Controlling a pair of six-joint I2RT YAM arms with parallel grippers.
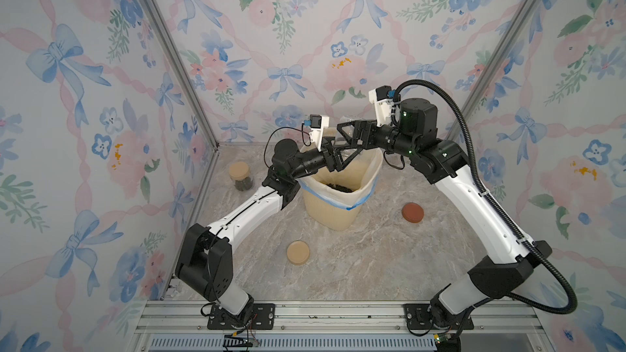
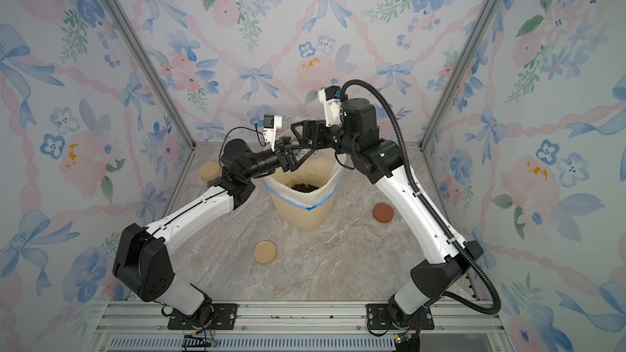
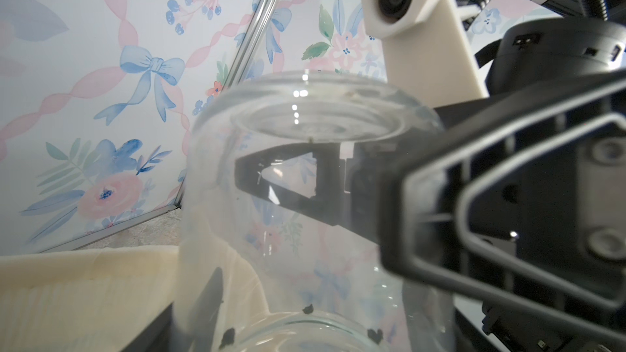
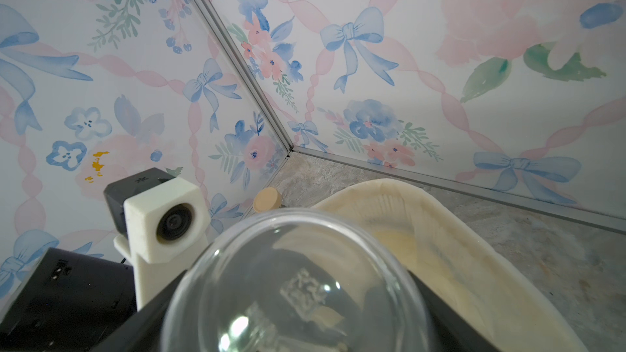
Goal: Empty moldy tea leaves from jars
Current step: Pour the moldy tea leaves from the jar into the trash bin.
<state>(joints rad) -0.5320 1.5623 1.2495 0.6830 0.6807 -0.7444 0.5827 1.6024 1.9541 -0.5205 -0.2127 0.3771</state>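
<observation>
Floral walls (image 3: 84,72) — jar (image 3: 271,248) crumbs (image 3: 228,336), left-wrist only

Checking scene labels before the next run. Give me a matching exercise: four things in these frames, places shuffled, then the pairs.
Things:
1 tan lid
2 red-brown lid
3 closed jar
4 open jar

Places:
A upside down over the bin
B far left corner of the table
C on the table beside the right arm
D on the table in front of the bin, near the left arm

Pairs: 1-D, 2-C, 3-B, 4-A
</observation>
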